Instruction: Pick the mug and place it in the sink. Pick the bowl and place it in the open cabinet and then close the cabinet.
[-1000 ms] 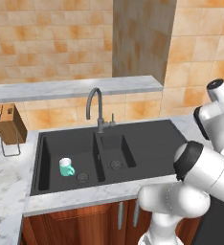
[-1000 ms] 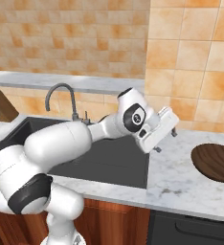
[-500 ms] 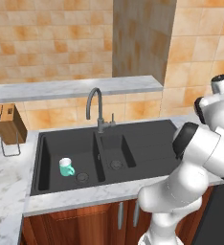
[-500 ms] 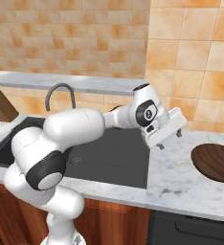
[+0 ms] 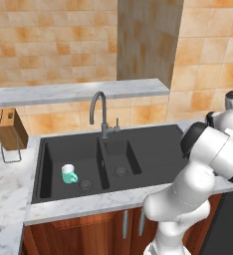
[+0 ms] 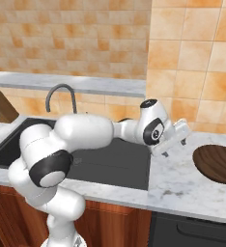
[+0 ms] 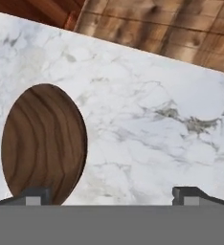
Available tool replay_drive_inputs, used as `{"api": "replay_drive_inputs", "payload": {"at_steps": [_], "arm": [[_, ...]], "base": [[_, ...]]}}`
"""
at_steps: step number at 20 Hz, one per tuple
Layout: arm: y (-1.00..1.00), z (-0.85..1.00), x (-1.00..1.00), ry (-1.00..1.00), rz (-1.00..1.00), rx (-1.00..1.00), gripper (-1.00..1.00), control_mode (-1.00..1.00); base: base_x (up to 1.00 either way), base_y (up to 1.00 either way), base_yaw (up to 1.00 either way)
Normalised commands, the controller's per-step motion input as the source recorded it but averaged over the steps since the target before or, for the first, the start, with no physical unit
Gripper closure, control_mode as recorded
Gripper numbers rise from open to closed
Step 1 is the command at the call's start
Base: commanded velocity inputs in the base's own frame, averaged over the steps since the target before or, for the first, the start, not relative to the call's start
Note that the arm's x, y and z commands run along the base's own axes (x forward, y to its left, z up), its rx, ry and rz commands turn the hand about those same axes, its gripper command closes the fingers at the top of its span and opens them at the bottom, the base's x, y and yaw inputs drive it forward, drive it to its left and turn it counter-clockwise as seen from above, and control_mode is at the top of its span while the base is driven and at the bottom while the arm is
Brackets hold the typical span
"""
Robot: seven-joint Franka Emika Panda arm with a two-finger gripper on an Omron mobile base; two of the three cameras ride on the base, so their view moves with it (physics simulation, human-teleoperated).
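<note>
Movement over the last second carried the gripper (image 6: 175, 140) from above the sink (image 5: 153, 144) toward the bowl (image 6: 218, 163) at 3 o'clock, its jaws spread wide and empty. The mug (image 5: 67, 174) stood upright in the left basin, so I judged the first step done and the bowl pick begun. The bowl rested on the marble tabletop (image 6: 182, 185), cut off at the frame edge in the right base view. The cabinet was plain to see.

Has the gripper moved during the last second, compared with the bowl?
Yes. In the right base view the gripper has travelled right, away from the sink and closer to the bowl.
</note>
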Motion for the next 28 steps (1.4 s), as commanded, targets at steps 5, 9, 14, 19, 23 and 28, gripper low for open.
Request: {"api": "replay_drive_inputs", "payload": {"at_steps": [5, 9, 14, 19, 23, 28], "arm": [[-0.27, -0.35, 0.15, -0.10, -0.04, 0.00, -1.00, -1.00], [-0.34, -0.24, 0.23, -0.02, -0.08, 0.00, -1.00, -1.00], [-0.32, -0.14, 0.20, 0.00, -0.09, 0.01, -1.00, -1.00], [-0.31, -0.19, 0.14, 0.00, -0.11, 0.01, -1.00, -1.00], [-0.24, -0.19, 0.23, 0.00, -0.09, 0.00, -1.00, -1.00], [-0.26, -0.19, 0.32, 0.00, -0.07, 0.00, -1.00, -1.00]], "base": [[0.00, 0.00, 0.00], [0.00, 0.00, 0.00], [0.00, 0.00, 0.00], [0.00, 0.00, 0.00], [0.00, 0.00, 0.00], [0.00, 0.00, 0.00]]}}
